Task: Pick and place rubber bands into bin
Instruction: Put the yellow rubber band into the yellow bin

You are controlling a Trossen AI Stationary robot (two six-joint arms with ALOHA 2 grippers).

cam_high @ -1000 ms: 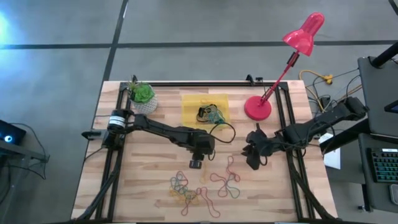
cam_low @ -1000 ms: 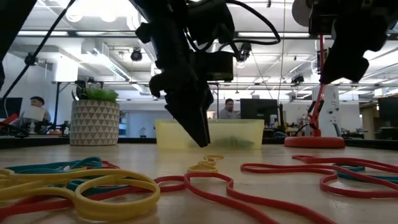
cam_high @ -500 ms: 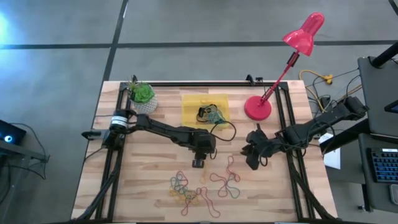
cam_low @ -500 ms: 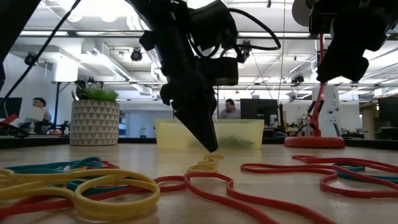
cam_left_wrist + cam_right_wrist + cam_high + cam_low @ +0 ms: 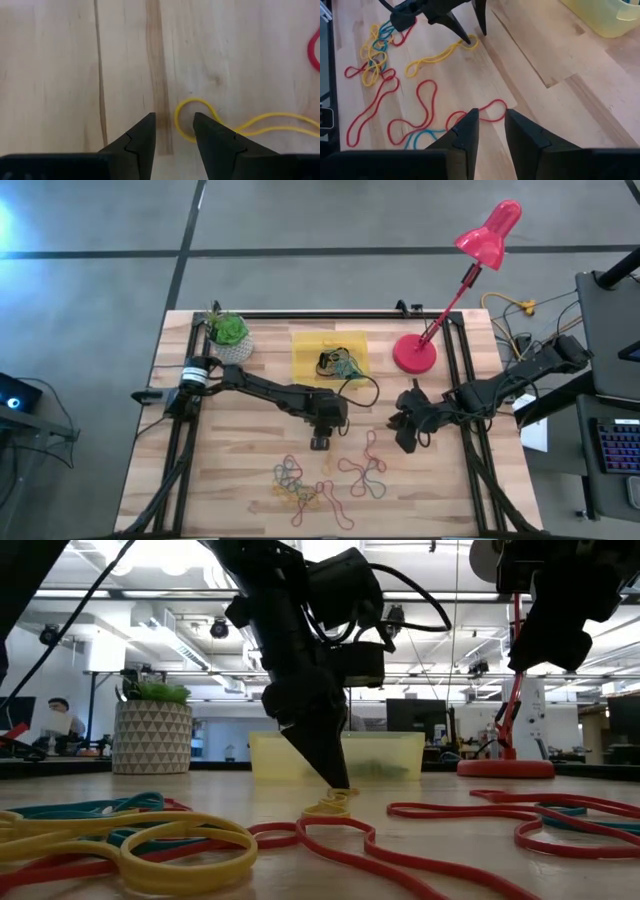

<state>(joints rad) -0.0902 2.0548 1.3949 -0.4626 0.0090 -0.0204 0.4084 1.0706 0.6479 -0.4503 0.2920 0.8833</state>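
Note:
Many rubber bands (image 5: 300,485) in red, yellow, blue and green lie loose on the near part of the wooden table. One long yellow band (image 5: 440,55) lies stretched out apart from the pile. My left gripper (image 5: 319,443) is open, pointing steeply down, with its tips at that band's far loop end (image 5: 192,117): one fingertip (image 5: 150,122) stands outside the loop, the other (image 5: 200,122) over its inside. The yellow bin (image 5: 330,355) stands at the far middle with a few bands in it. My right gripper (image 5: 490,125) hovers open above red bands (image 5: 365,470), holding nothing. My left gripper comes at the yellow band's loop end (image 5: 470,42) from above, slanting, with one side of the loop between its open fingers. The band lies flat and slack on the table. Whether the fingertips touch it I cannot tell.
A white plant pot (image 5: 230,335) stands at the far left and a red lamp's base (image 5: 414,353) at the far right, either side of the bin. A thin black cable (image 5: 362,392) loops from the left arm near the bin.
My left gripper has sunk toward the table, onto the yellow band's loop end, and stayed open. The bands have not moved.

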